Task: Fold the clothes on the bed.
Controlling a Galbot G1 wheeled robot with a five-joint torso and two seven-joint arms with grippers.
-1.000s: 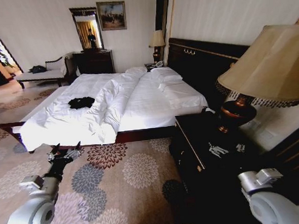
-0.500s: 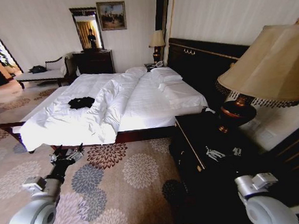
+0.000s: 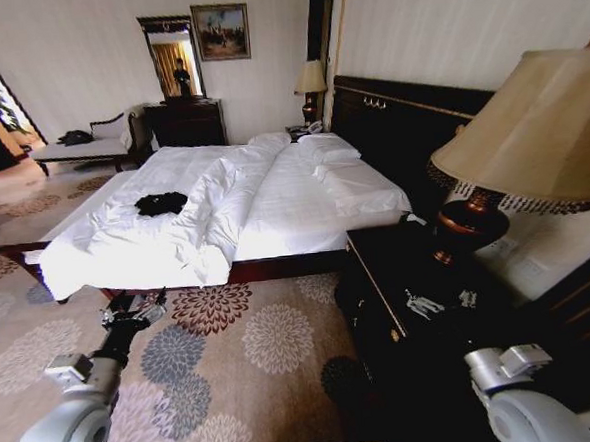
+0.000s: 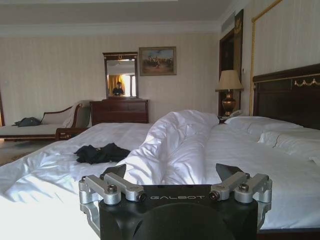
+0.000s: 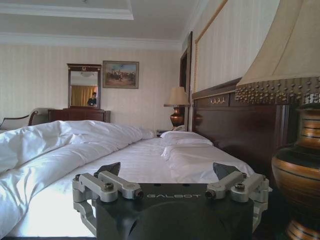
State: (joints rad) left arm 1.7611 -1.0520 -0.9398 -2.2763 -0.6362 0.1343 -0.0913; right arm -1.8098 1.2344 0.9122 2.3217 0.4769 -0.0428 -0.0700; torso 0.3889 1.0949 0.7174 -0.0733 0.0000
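The clothes (image 3: 162,202), a crumpled black T-shirt, lie on the near left part of the bed (image 3: 303,195), beside a rumpled ridge of white duvet (image 3: 219,201). My left gripper (image 3: 132,313) hangs open over the carpet, short of the bed's side and apart from the shirt. In the left wrist view, the clothes (image 4: 101,153) lie on the bed (image 4: 45,170) beyond the open, empty left gripper (image 4: 172,171). My right gripper (image 3: 440,300) is open above the dark nightstand (image 3: 383,266). From the right wrist, the right gripper (image 5: 166,170) is empty and faces the bed (image 5: 150,162).
A large lamp (image 3: 525,137) stands on the nightstand close to my right arm. The dark headboard (image 3: 399,124) lines the wall. A chaise (image 3: 85,146) and a dresser with a mirror (image 3: 186,119) stand beyond the bed. Patterned carpet (image 3: 252,344) lies between me and the bed.
Both arms have shifted slightly in the head view, the left gripper staying at the same height over the carpet. The shirt and the bedding lie as before.
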